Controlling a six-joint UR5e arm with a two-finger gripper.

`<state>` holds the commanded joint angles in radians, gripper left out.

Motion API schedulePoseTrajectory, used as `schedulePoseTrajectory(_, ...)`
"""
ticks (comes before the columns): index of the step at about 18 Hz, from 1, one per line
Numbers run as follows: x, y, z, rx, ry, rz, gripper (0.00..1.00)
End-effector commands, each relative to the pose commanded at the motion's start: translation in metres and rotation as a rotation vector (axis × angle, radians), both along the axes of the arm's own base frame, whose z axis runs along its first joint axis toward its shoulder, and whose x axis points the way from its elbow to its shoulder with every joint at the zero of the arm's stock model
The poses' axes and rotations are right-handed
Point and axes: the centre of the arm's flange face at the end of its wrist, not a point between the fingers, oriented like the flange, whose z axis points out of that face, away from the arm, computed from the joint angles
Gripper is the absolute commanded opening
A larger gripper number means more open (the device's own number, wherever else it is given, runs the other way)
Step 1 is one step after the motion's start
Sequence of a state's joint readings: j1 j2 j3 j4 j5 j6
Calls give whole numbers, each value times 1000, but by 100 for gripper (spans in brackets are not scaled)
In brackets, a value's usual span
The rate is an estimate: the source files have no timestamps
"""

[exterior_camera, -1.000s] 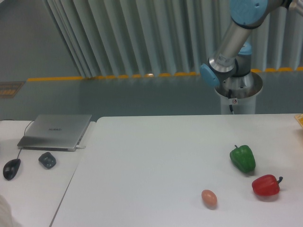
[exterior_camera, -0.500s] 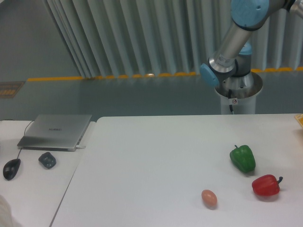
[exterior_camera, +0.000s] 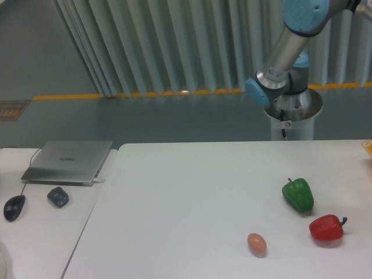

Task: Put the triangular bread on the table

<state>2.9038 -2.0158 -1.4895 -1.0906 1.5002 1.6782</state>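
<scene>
The large white table [exterior_camera: 192,197] fills the middle and right of the view. The arm's base, shoulder, upper arm and elbow [exterior_camera: 279,64] show, at the top right above the pedestal behind the table. The gripper is out of view. The triangular bread does not show as a whole. A small golden-yellow sliver [exterior_camera: 368,147] sits at the table's far right edge, cut off by the frame, and I cannot tell what it is.
A green pepper [exterior_camera: 298,195], a red pepper [exterior_camera: 326,228] and a small pinkish-tan egg [exterior_camera: 257,243] lie on the table's right part. The narrower desk at the left holds a laptop [exterior_camera: 68,161], a mouse [exterior_camera: 14,207] and a small dark object [exterior_camera: 58,196].
The arm's upper joint has shifted very slightly to the right. Nothing on the table has moved.
</scene>
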Motion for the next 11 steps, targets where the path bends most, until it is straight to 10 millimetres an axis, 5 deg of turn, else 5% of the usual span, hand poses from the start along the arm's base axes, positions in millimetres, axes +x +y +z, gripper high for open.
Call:
schedulePoseTrajectory(6,38,-1,61,-3,-25,-11,21)
schedulePoseTrajectory(11,83,43,95,26,-16,-72,21)
